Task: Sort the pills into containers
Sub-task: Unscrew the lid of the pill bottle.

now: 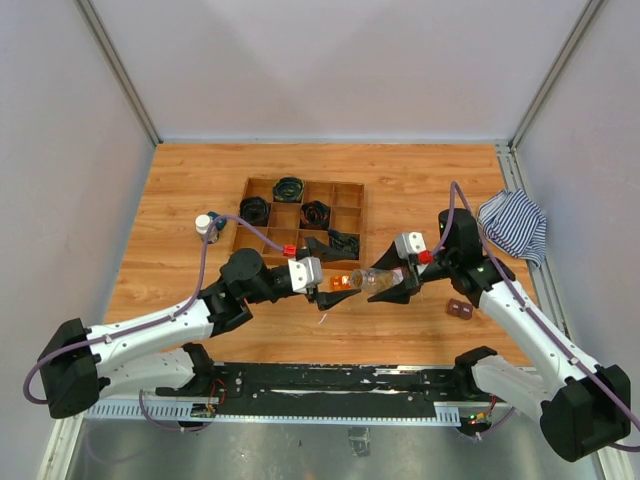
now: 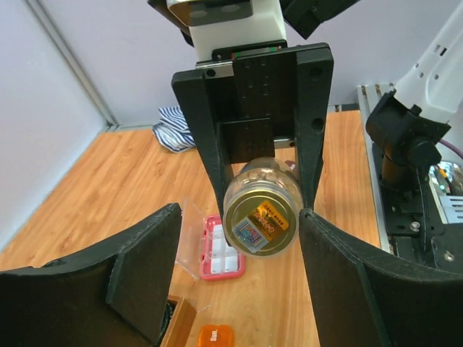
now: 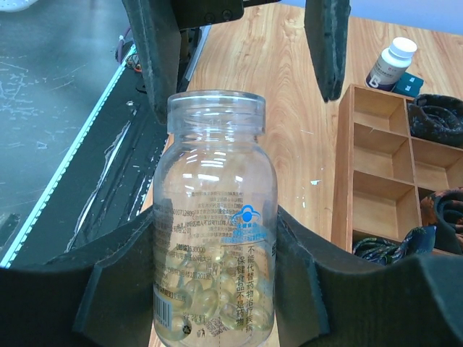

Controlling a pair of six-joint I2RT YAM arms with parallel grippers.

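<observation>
The right gripper (image 3: 217, 289), half-closed, clamps the one clear vial (image 3: 215, 217) of pale pills in mid-air between the left gripper (image 2: 239, 224)'s two spread, empty fingers, while one pink box (image 2: 221, 249) and one dark bottle (image 3: 391, 63) rest on the table (image 1: 420, 180).

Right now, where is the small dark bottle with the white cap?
In the top view the dark bottle stands upright at left, just outside the left wall of the wooden compartment tray.

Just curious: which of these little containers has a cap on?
The small dark bottle beside the wooden tray, white-capped. The clear bottle is uncapped; the pink box lies open.
</observation>
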